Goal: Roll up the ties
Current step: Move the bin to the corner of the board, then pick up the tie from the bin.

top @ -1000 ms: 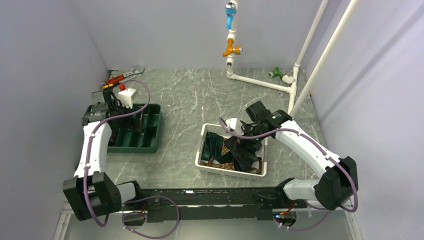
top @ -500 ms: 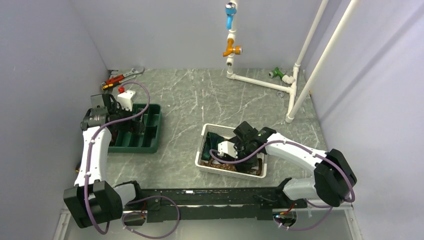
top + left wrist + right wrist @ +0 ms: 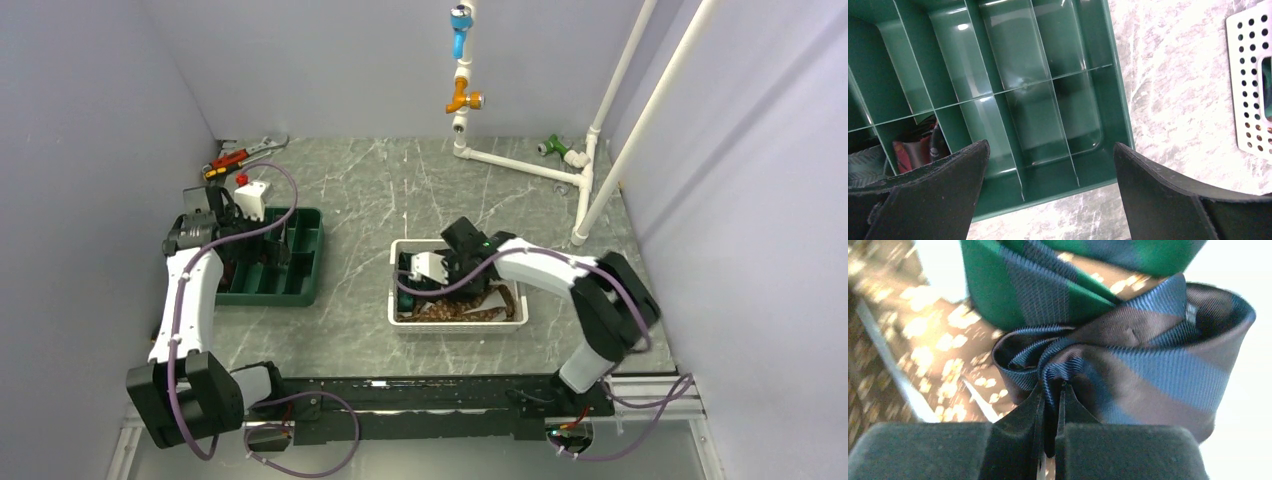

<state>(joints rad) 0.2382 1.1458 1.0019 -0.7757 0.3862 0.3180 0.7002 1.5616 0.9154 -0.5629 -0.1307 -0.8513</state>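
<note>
The right jaws are pinched almost together on a fold of the blue-and-brown striped tie (image 3: 1148, 365), in the left part of the white basket (image 3: 458, 323). A green-navy tie (image 3: 1013, 290) touches it, and a brown patterned tie (image 3: 923, 340) lies underneath. The left jaws gape wide, holding nothing, over the green tray (image 3: 1118, 100). Bare bench (image 3: 1173, 100) separates the tray's edge from the basket.

The green-striped tie (image 3: 993, 295) runs off the top edge (brown patterned tie (image 3: 913, 330) beside it blurred).
</note>
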